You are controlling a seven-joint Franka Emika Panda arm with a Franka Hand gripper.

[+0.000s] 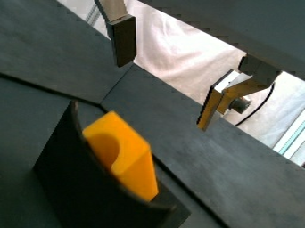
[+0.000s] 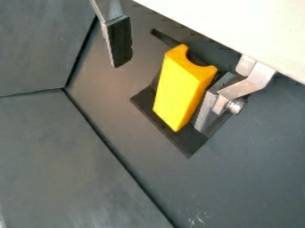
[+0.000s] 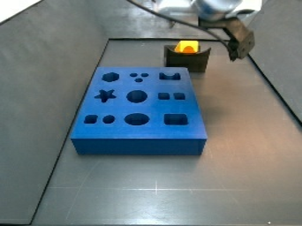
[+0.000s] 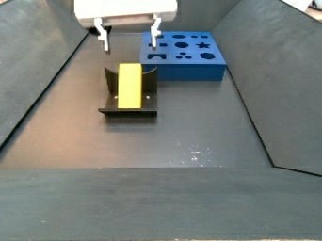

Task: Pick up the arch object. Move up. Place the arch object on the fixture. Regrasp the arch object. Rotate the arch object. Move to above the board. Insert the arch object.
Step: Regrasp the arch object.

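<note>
We see the arch object (image 4: 128, 88) lying in the fixture (image 4: 127, 111), leaning back against the holder's sloped wall with its long axis running along the fixture's length, from the open front toward the back wall in a side view. In a wrist view the notch shows as a rounded scoop in the block's upper end (image 1: 107, 145), while in another wrist view the block (image 2: 181, 85) presents a plain long yellow face with the notch only at its far end. The gripper (image 4: 126, 36) hangs above the fixture with the jaws open, the two fingers (image 2: 118, 41) standing apart on either side of the block and touching nothing; no piece sits between them. A side view from the board's end (image 3: 139, 102) shows what the wrist views cannot: the blue board lies on the counter (image 3: 236, 168) right next to the fixture (image 3: 186, 58), with its shaped holes facing up, and only the top of the yellow block (image 3: 185, 46) peeks over the holder's wall. From that view the gripper (image 3: 239, 37) is partly cut by the frame edge. Bare counter lies in front of the fixture and beside the board, bounded by the enclosure's sloping dark walls (image 4: 44, 85).
</note>
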